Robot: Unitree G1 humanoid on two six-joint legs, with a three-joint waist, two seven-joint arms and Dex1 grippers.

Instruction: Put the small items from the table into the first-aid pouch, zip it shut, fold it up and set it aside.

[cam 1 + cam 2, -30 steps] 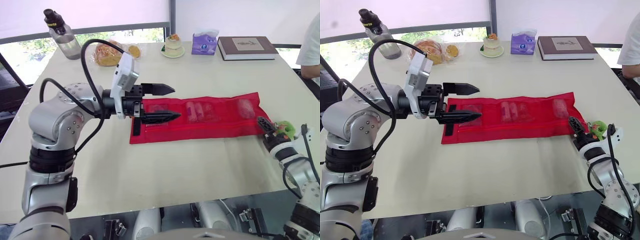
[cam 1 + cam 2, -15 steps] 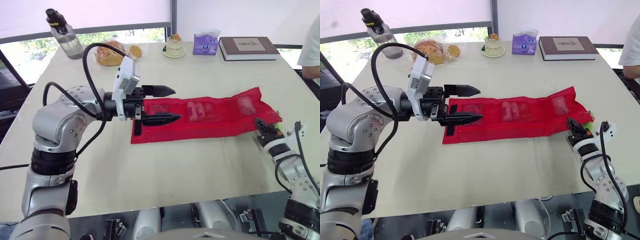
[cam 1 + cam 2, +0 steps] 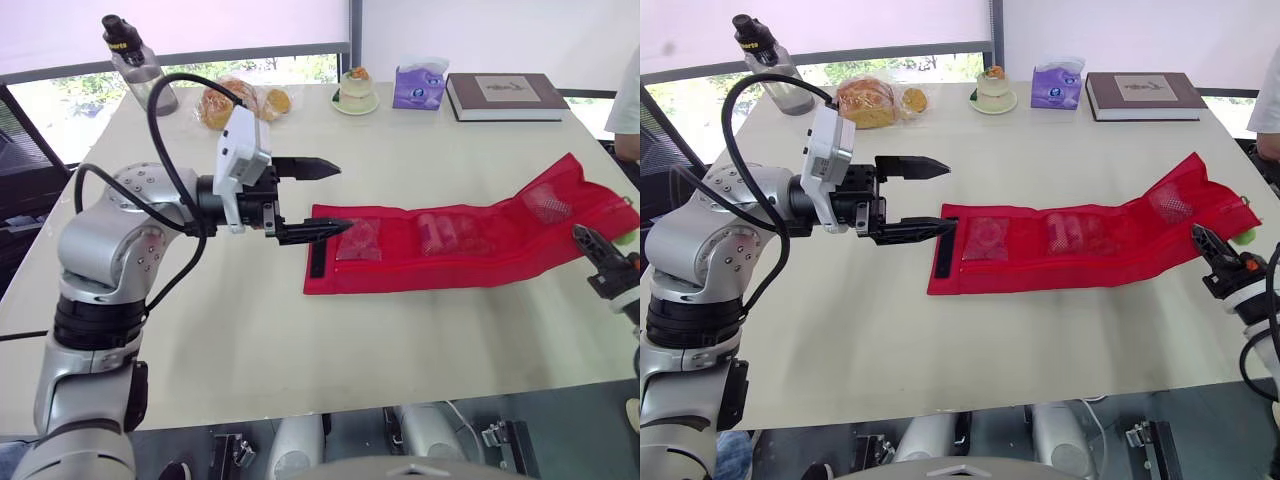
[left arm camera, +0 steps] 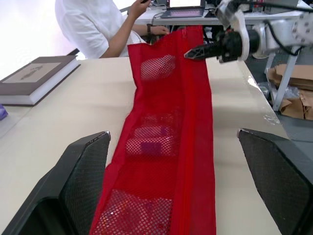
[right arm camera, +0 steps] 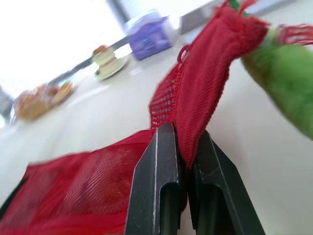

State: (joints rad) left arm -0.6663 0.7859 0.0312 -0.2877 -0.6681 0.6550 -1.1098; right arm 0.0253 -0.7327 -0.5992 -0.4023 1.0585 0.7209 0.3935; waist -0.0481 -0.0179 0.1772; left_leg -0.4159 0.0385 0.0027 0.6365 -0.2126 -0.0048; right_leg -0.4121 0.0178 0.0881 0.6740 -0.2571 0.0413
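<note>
Black fingers of the left end effector (image 3: 341, 196) are spread wide, the lower one held high above the table near the black-edged left end of the long red mesh first-aid pouch (image 3: 450, 245), which is stretched along the pale bench (image 3: 400, 340) with small items seen in its pockets. Folding is judged to be the step in hand: the left end should be pinned flat before the far end is carried over, so that the fabric is not dragged. At the right, the raised end is pinched by the right end effector (image 3: 583, 238), its fingers pressed together on the mesh. A zip line running lengthwise and a person in white (image 4: 93, 24) are given by the left wrist view; the pinch itself and a green object (image 5: 286, 81) just beside it are made plain by the right wrist view.
</note>
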